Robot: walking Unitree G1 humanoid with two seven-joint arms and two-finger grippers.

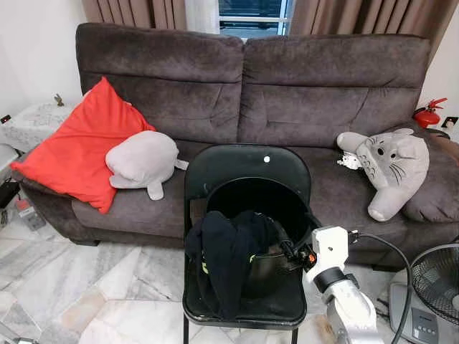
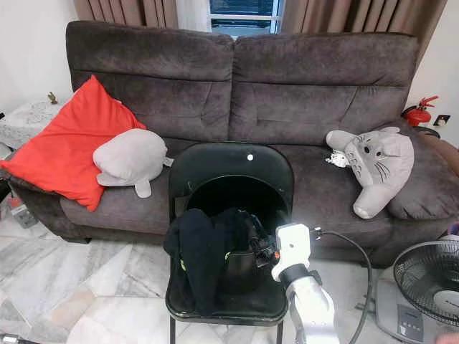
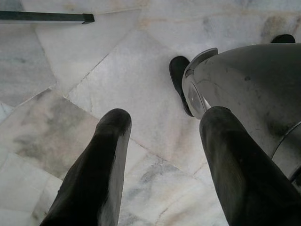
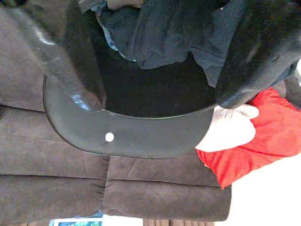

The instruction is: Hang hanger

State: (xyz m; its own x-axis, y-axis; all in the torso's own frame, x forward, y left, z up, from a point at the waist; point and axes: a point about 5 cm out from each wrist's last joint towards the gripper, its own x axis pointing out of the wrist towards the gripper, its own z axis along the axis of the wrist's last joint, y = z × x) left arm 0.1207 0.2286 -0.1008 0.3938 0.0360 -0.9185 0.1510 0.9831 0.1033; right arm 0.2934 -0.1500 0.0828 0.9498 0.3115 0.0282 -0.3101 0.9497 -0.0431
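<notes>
- A red cushion point(image 1: 82, 147) leans on the brown sofa point(image 1: 287, 93), with a grey plush point(image 1: 142, 161) beside it.
- The left gripper point(image 3: 160, 165) hangs over the marble floor point(image 3: 94, 84), fingers spread, holding nothing.
- Dark clothes point(image 1: 226, 258) spill from a black basket point(image 1: 262, 208) on the black chair point(image 1: 247, 161); no hanger can be made out among them.
- The right gripper point(image 1: 287, 247) reaches into the basket; its grip cannot be told.
- A grey Totoro plush point(image 1: 387, 168) sits on the sofa's right end.

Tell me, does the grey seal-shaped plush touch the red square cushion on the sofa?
Touching. In the left eye view, the grey seal plush leans directly against the red cushion, no gap visible.
</notes>
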